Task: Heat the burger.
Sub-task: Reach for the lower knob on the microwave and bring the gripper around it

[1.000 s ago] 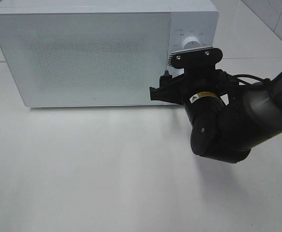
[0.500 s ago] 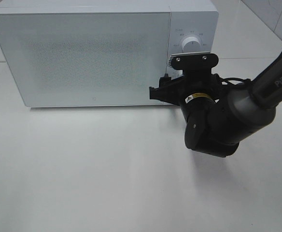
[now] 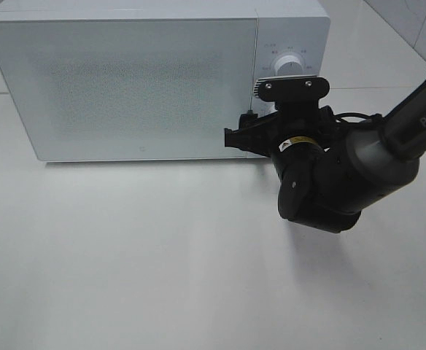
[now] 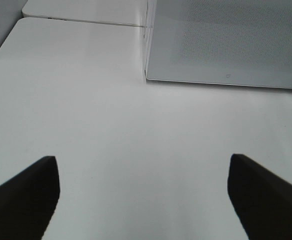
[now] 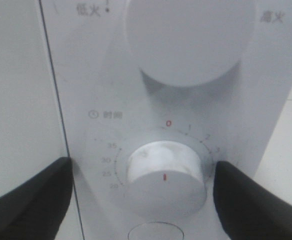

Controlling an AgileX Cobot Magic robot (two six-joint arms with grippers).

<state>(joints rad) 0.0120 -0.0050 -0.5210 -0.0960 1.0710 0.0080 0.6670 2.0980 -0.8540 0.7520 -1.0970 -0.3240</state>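
**Right pincer at the lower knob, burger out of sight**

Left pincer (image 4: 143,170): spread wide, nothing between its dark fingers (image 4: 26,200). It hangs over bare white worktop (image 4: 111,125). The near corner of the microwave (image 4: 226,40) lies ahead of it.

Microwave: white box at the back of the worktop. Door (image 3: 125,87) shut. The door is frosted and speckled, and nothing shows through it.

Burger: not visible in any view. Cannot tell whether it sits behind the door.

Panel (image 3: 304,36), right of the door: the upper knob (image 3: 289,67) shows just above the arm's black bracket. From high up, the wrist hides the panel below that.

Right arm (image 3: 344,175): black, comes in from the right edge, wrist turned toward the panel.

Right pincer (image 5: 143,162): spread, holding nothing. One finger stands on each side of the lower knob (image 5: 166,182), with a strip of white panel showing between each finger and the knob. The knob carries a short red mark. Its scale has a red 0 and grey numerals. The upper knob is larger and plain white.
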